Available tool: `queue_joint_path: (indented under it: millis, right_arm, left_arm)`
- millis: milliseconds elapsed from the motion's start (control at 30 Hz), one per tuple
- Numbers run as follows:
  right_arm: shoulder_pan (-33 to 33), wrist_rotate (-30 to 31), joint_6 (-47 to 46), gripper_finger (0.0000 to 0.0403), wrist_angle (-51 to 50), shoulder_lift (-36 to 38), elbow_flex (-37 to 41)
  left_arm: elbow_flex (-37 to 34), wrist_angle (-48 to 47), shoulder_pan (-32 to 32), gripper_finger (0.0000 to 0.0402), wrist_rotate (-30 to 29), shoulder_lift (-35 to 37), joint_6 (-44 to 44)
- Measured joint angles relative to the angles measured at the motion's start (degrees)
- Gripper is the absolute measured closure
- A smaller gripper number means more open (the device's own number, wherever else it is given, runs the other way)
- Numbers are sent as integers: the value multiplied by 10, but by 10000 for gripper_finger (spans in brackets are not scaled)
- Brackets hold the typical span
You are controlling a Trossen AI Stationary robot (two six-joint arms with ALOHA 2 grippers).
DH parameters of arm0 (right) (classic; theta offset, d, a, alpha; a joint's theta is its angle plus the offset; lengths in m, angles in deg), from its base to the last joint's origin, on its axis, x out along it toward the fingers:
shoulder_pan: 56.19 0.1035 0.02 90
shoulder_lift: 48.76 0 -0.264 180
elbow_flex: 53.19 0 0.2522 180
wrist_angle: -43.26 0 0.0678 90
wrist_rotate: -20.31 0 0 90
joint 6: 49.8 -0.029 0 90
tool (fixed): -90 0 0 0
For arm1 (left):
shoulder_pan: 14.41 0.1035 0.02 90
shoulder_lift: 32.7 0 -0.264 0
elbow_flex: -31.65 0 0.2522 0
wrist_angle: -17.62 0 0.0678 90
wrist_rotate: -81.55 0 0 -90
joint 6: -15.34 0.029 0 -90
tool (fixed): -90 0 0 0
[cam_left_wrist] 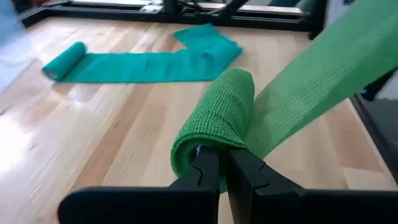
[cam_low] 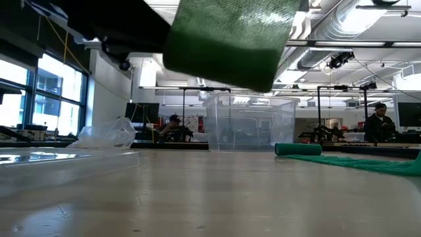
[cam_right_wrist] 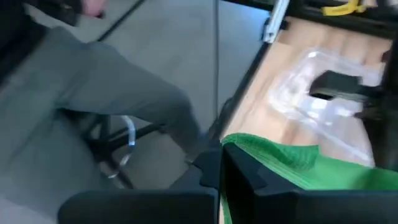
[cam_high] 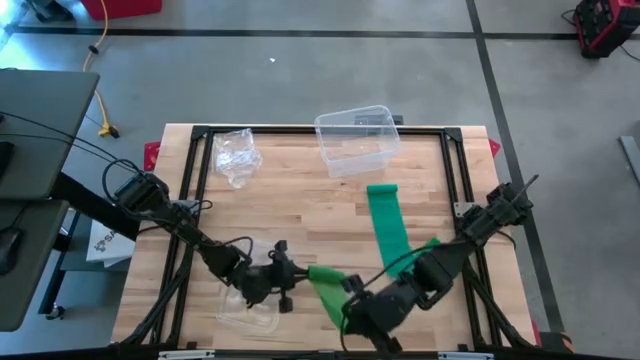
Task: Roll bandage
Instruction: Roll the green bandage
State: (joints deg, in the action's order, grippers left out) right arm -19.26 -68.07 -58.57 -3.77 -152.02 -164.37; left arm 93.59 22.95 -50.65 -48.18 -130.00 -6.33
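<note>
A long teal bandage lies on the wooden table. Its far end is a small roll, and its flat stretch runs toward the near edge. A separate green bandage is partly wound into a thicker roll, which is lifted off the table and fills the top of the low view. My left gripper is shut on that roll. My right gripper is shut on the strip just past the roll. My left gripper has its shut fingertips in the roll's near end, and the wound layers wrap over them. The fingers come from the table's left, slanting a little down, along the roll's length. The roll is lifted clear of the table. My right gripper pinches the green strip at its edge between shut fingers that come from the table's right and slant down. The fingers themselves hide the exact place of contact. From there the strip runs flat and fairly taut to the roll.
A clear plastic box stands at the far middle, and a crumpled plastic bag lies at the far left. A flat clear plastic piece lies under my left gripper near the front edge. A black frame borders the table.
</note>
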Motion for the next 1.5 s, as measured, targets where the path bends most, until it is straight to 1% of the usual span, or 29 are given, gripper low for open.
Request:
queue_joint_path:
  millis: [67, 133, 200, 267, 433, 567, 667, 767, 867, 1000, 1133, 1233, 1333, 1433, 1500]
  right_arm:
    - [-1, 42, 5, 403, -11, 4, 0]
    - [-8, 76, 13, 403, -14, 10, 0]
    - [-21, 95, 17, 403, -18, 17, 0]
    - [-34, 95, 18, 403, -25, 22, 0]
    - [-70, 103, 7, 403, -76, 24, 0]
    - [-94, 103, -16, 403, -103, 23, 22]
    - [-100, 97, -18, 403, -87, 21, 58]
    - [-97, 70, -30, 403, -8, 21, 113]
    - [-88, 41, -45, 403, 103, 21, 176]
    - [-67, 41, -68, 403, 248, 21, 251]
    - [-46, 50, -70, 403, 375, 21, 308]
    - [-34, 87, -67, 402, 412, 21, 328]
    - [-28, 133, -62, 392, 408, 21, 331]
    - [-27, 148, -47, 364, 409, 21, 331]
    - [-27, 149, -41, 336, 409, 21, 331]
  left_arm:
    - [0, 23, 2, 401, 25, 0, 24]
    - [0, 36, 2, 401, 47, 0, 27]
    - [0, 36, -1, 401, 63, 0, 23]
    - [0, 38, -5, 401, 69, 0, 18]
    - [0, 58, -25, 401, 113, 0, 23]
    - [0, 121, -51, 401, 162, 0, 64]
    - [0, 192, -73, 401, 167, 0, 108]
    - [0, 248, -95, 401, 144, 0, 156]
    - [0, 281, -107, 401, 119, 0, 189]
    - [0, 287, -109, 401, 90, 0, 190]
    - [0, 289, -106, 401, 80, 0, 188]
    - [0, 306, -105, 401, 75, 0, 192]
    - [0, 310, -104, 401, 74, 0, 191]
    - [0, 310, -102, 401, 74, 0, 189]
    - [0, 310, -101, 401, 74, 0, 188]
